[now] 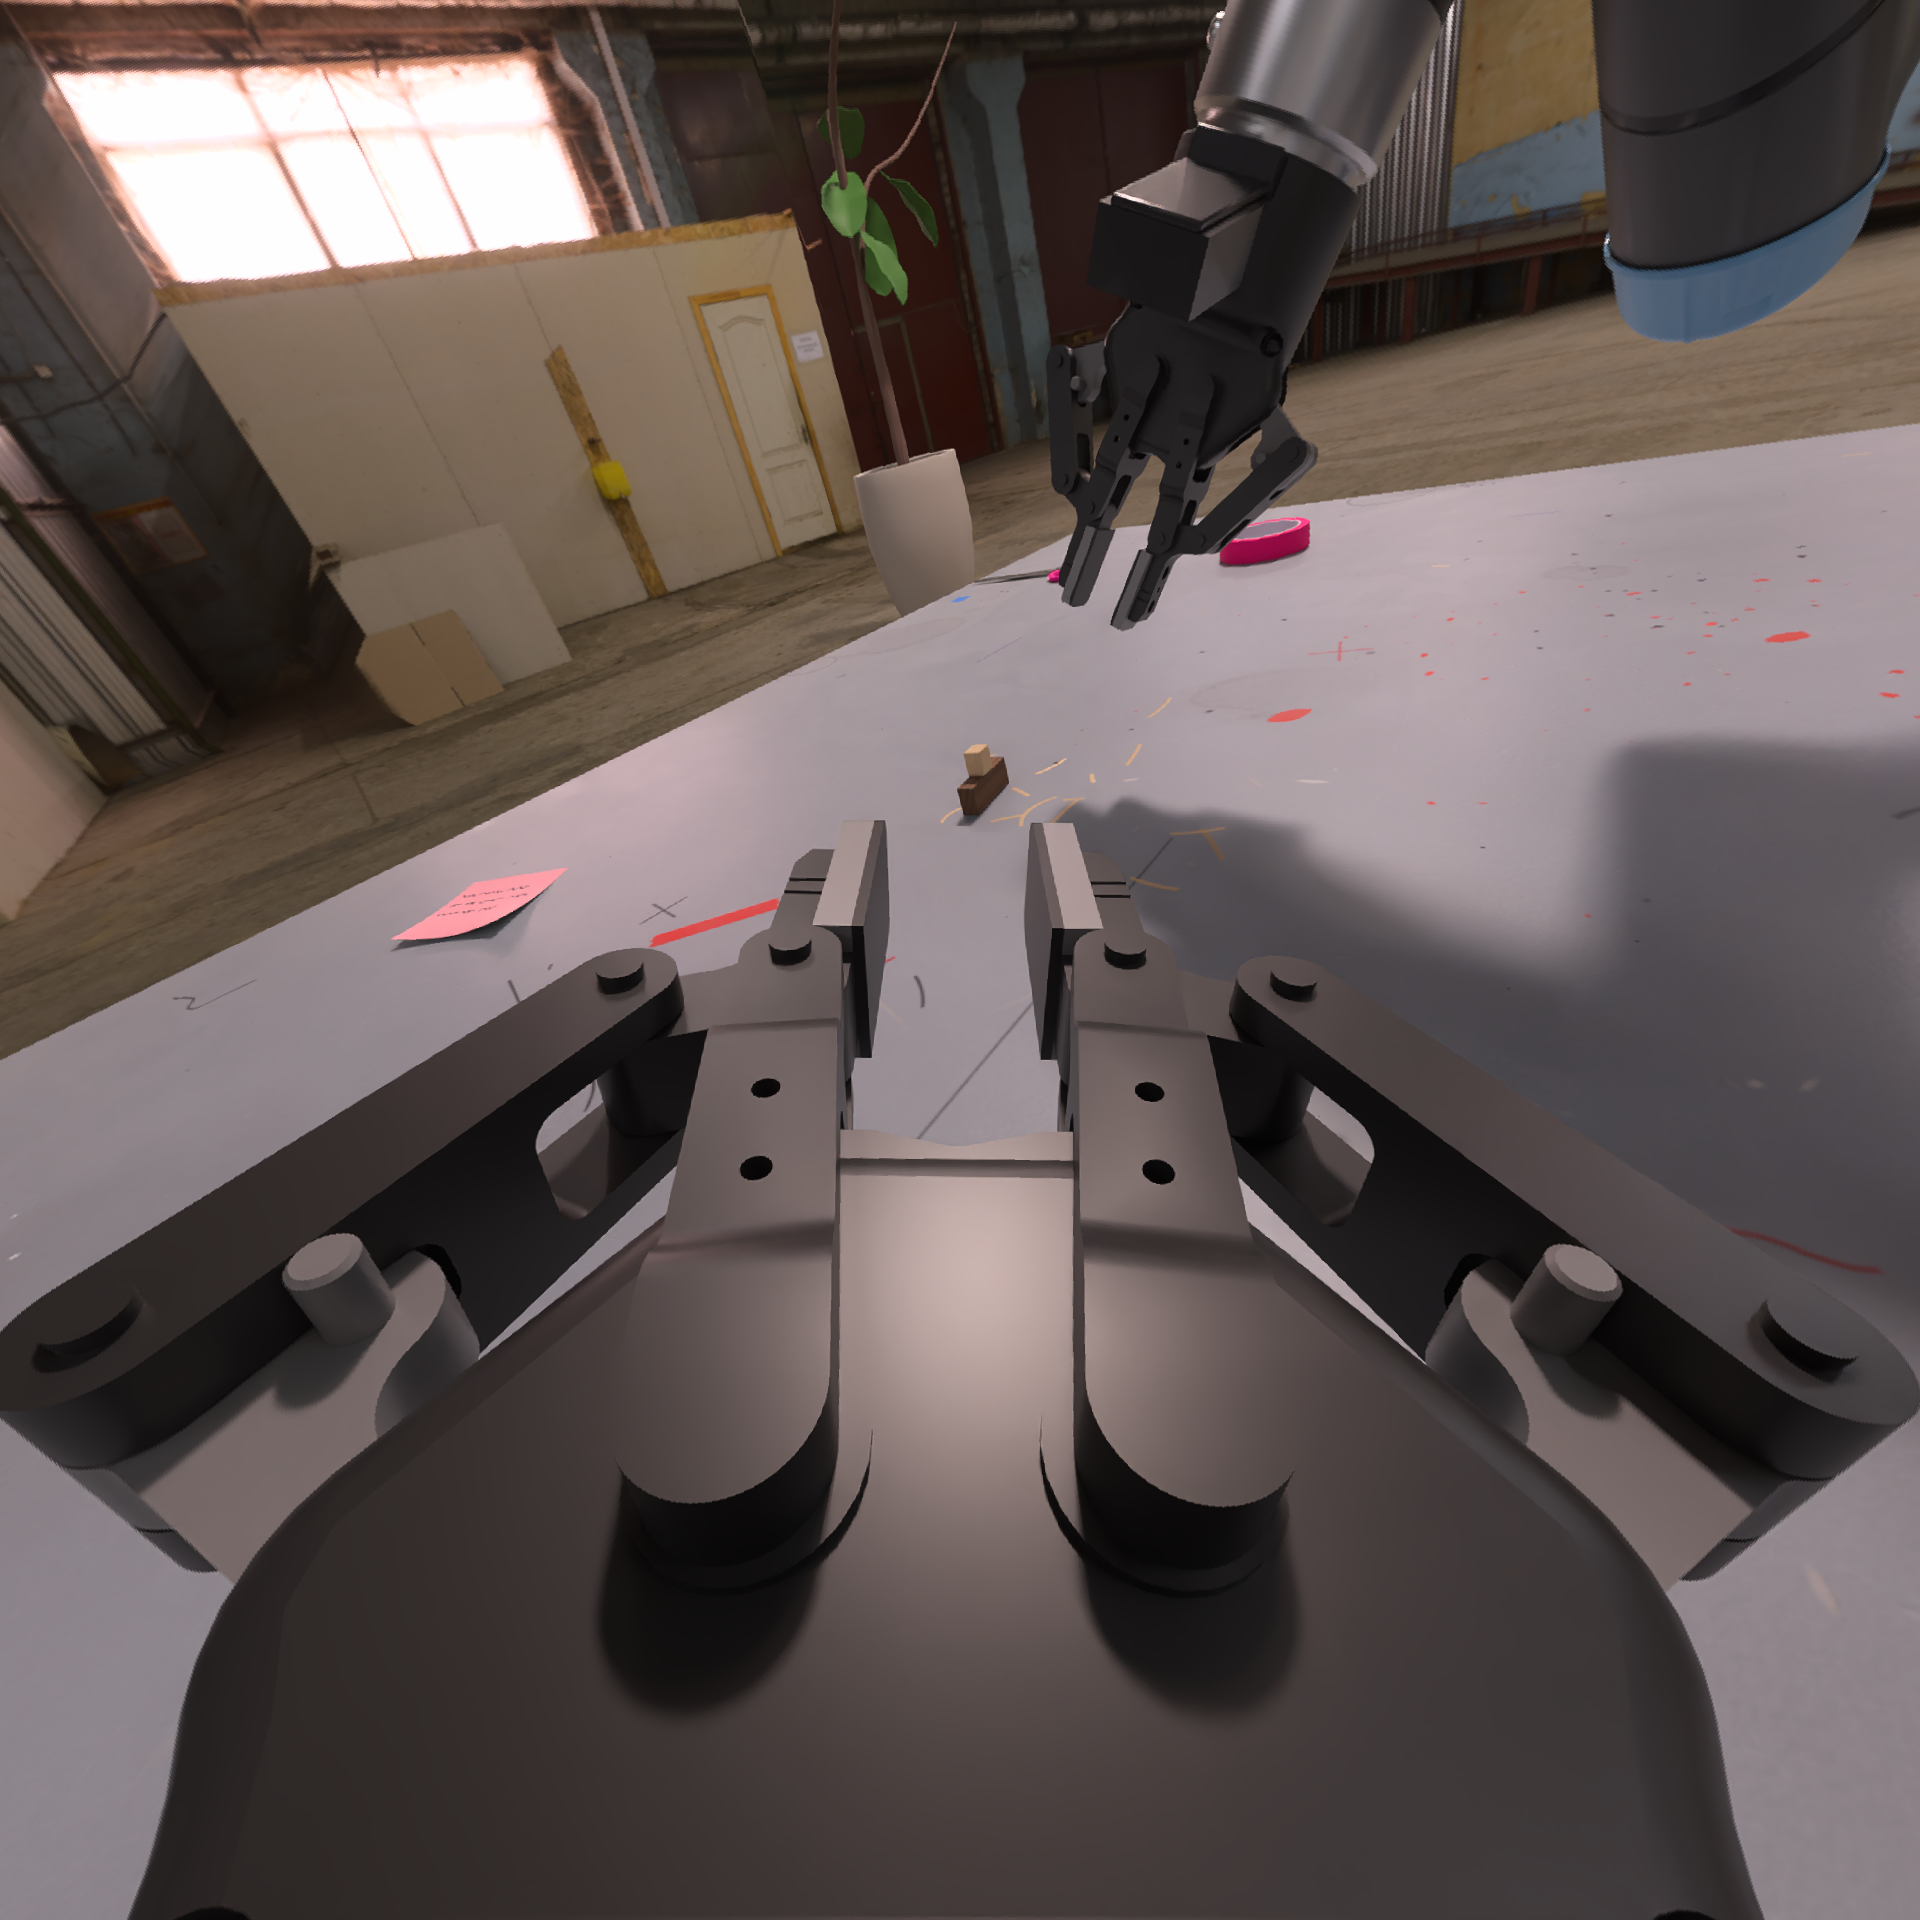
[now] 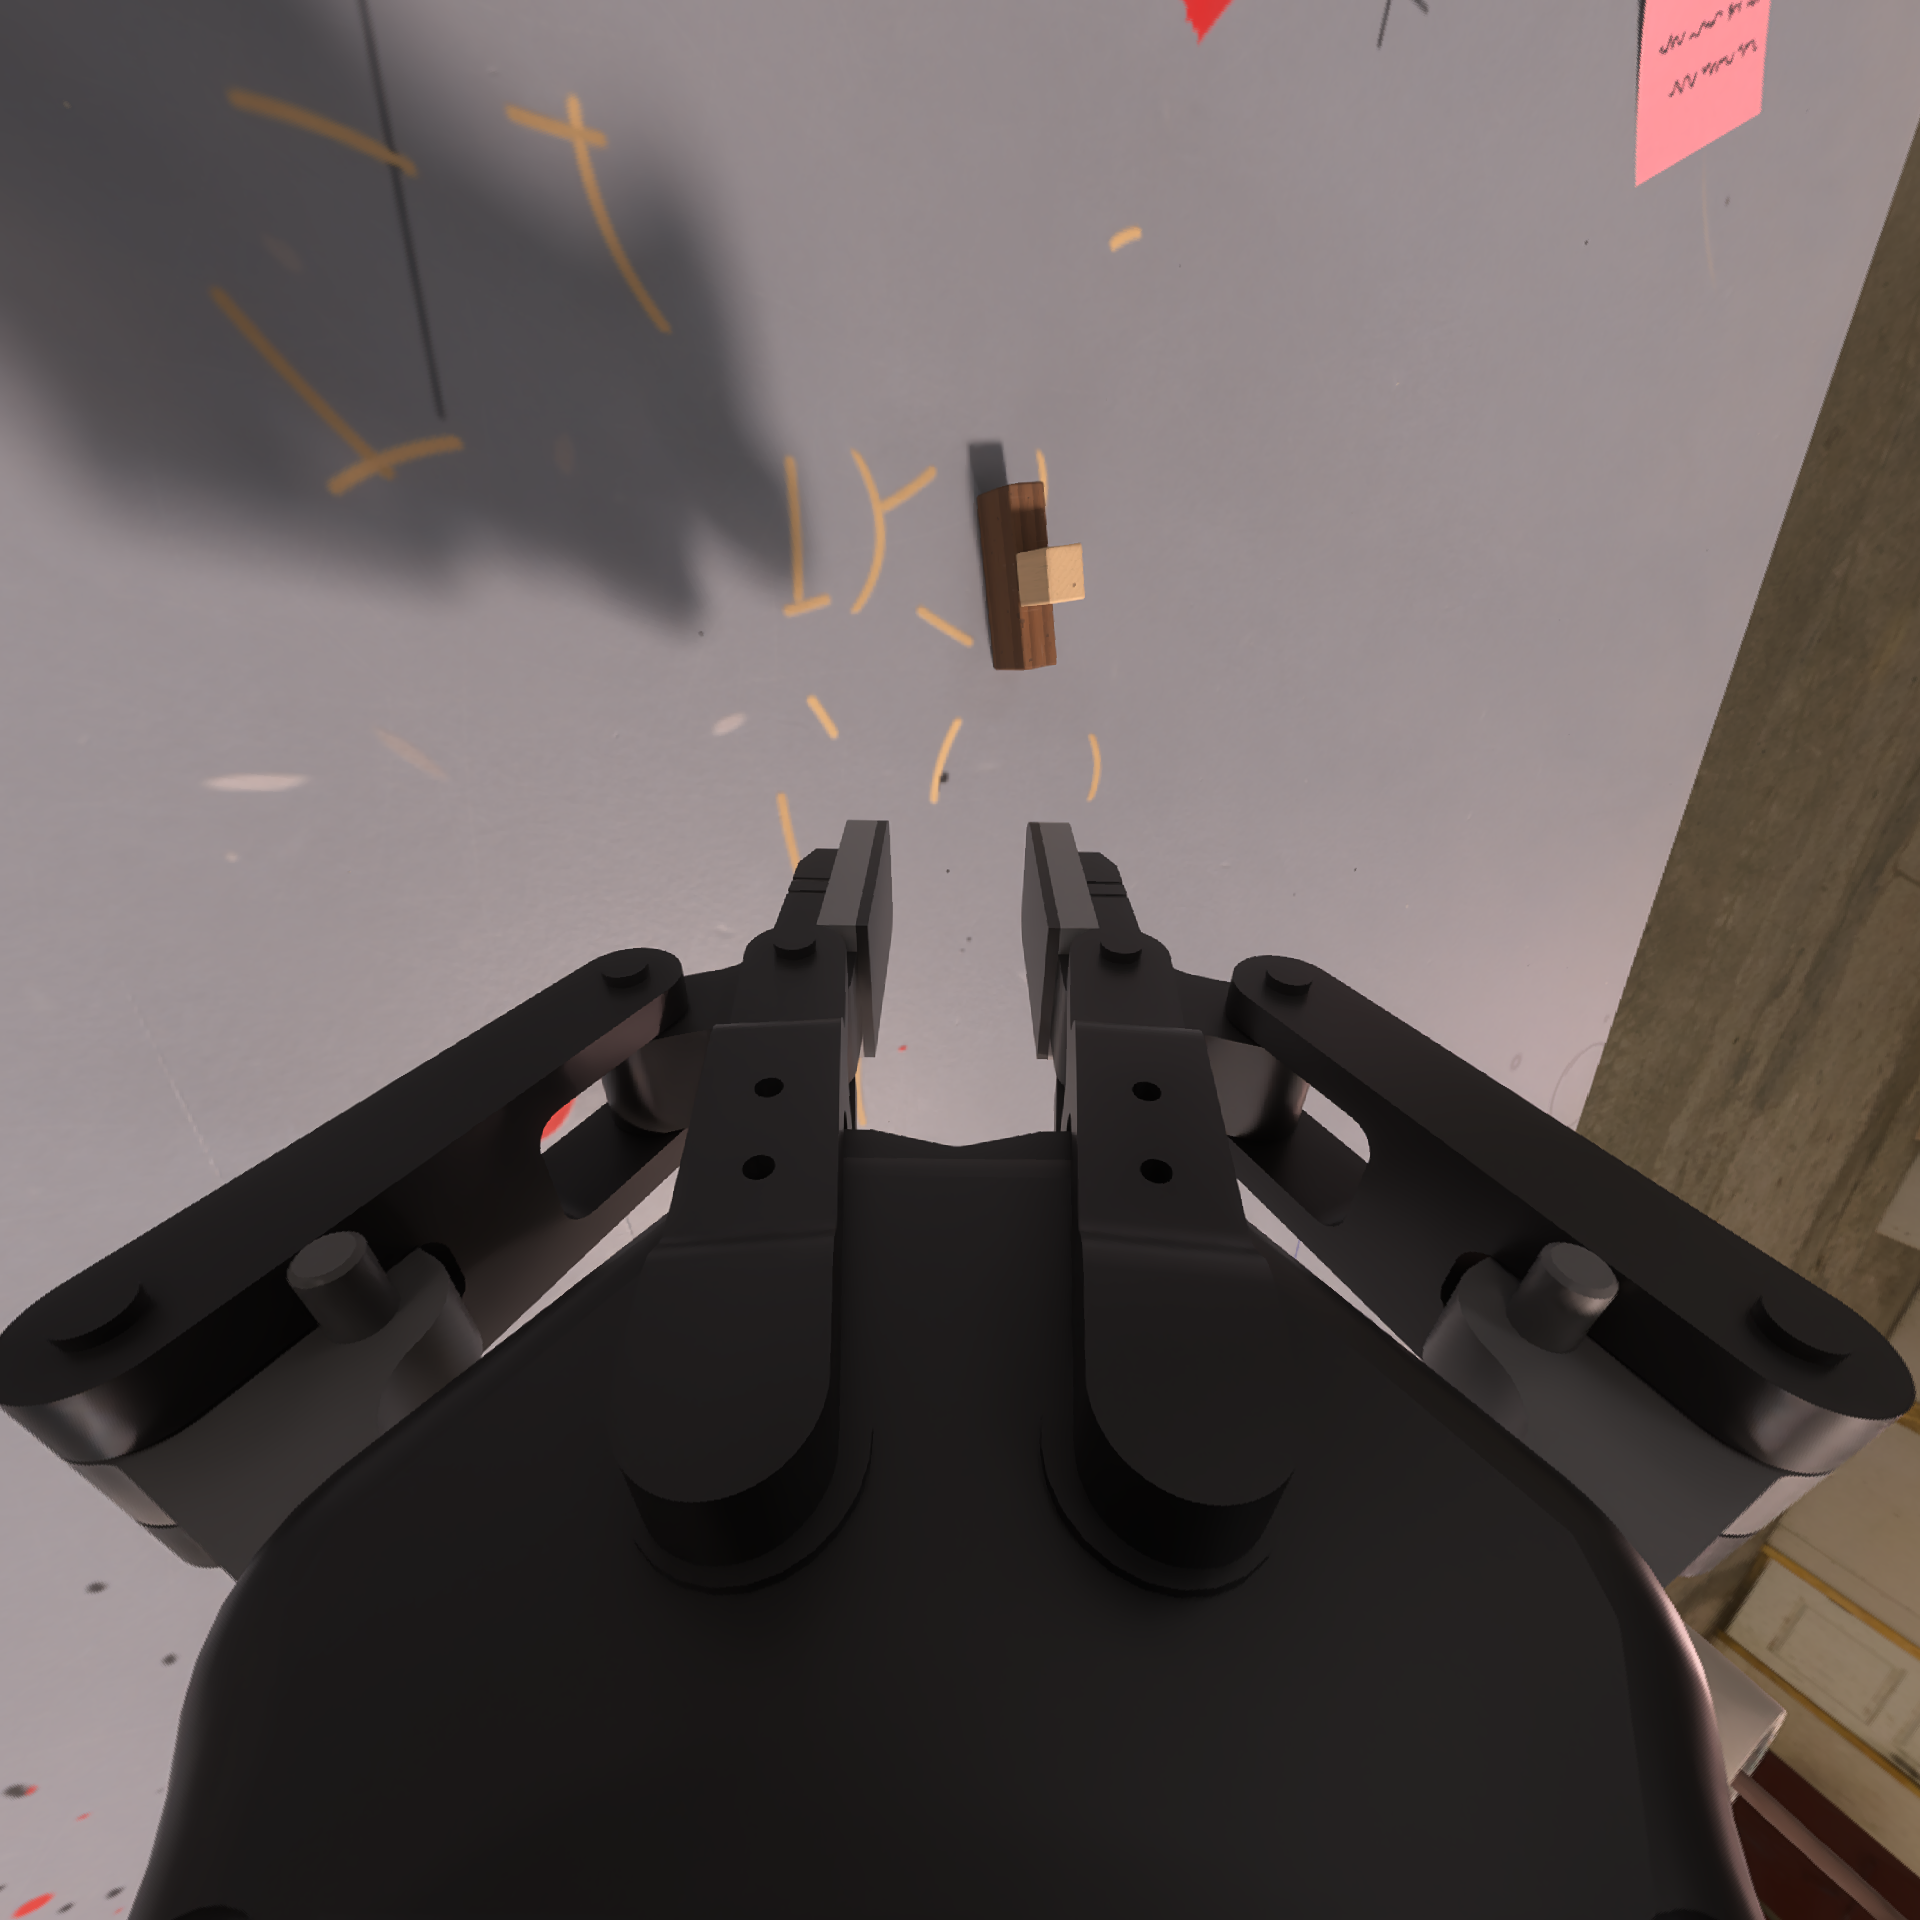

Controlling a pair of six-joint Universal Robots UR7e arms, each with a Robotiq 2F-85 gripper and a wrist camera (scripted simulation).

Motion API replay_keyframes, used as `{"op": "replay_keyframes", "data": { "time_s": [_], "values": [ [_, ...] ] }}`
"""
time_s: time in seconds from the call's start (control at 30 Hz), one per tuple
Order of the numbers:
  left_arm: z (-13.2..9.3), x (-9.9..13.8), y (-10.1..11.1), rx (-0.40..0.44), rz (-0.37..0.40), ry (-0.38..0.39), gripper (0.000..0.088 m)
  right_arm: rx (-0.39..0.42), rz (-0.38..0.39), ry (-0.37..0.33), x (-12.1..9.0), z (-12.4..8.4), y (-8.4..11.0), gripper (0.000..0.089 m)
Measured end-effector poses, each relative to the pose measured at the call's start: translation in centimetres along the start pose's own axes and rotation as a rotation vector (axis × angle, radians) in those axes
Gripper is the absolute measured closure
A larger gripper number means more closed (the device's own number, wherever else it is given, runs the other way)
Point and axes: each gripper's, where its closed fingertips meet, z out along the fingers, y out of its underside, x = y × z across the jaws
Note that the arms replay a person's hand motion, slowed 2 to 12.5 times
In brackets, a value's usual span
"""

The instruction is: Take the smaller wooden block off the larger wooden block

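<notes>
**Both sets of jaws empty, small block on the big one**

On my far left in the left wrist view, a pink note (image 1: 480, 904) lies flat on the grey surface (image 1: 1455, 935), near its edge. Just right of it is a short red strip (image 1: 715, 921). My left gripper (image 1: 956, 868) has its jaws apart with nothing between them, hanging above the surface. Ahead of it lies the larger wooden block (image 1: 983, 788), dark brown, flat on the surface among thin orange scratches. The smaller wooden block (image 1: 977, 758), pale, sits on top of it, touching it. Farther right and higher, my right gripper (image 1: 1110, 594) hangs in the air beyond the blocks, jaws apart and empty. Behind it a pink tape roll (image 1: 1263, 540) lies on the surface.

From my right wrist, the larger wooden block (image 2: 1013, 582) lies ahead of the parted jaws of my right gripper (image 2: 956, 873), well apart from them, with the smaller wooden block (image 2: 1049, 574) on it.
</notes>
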Motion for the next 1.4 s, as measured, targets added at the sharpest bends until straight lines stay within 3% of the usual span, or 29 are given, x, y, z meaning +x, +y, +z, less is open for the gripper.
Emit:
{"op": "replay_keyframes", "data": {
  "time_s": [0.53,0.97,1.4],
  "values": [
    [-0.9,-0.3,-0.3,0.036,-0.011,-0.021,0.0642,-0.016,0.017,-0.008,0.2,0.7,-0.5,0.0661],
    [-1.7,-0.8,-0.5,0.076,-0.065,-0.035,0.0648,-0.038,0.041,-0.018,0.4,1.0,-0.4,0.0661],
    [-1.9,-0.4,-0.2,0.065,-0.055,-0.014,0.0649,-0.047,0.057,-0.022,0.5,1.2,-0.6,0.066]
  ]
}}
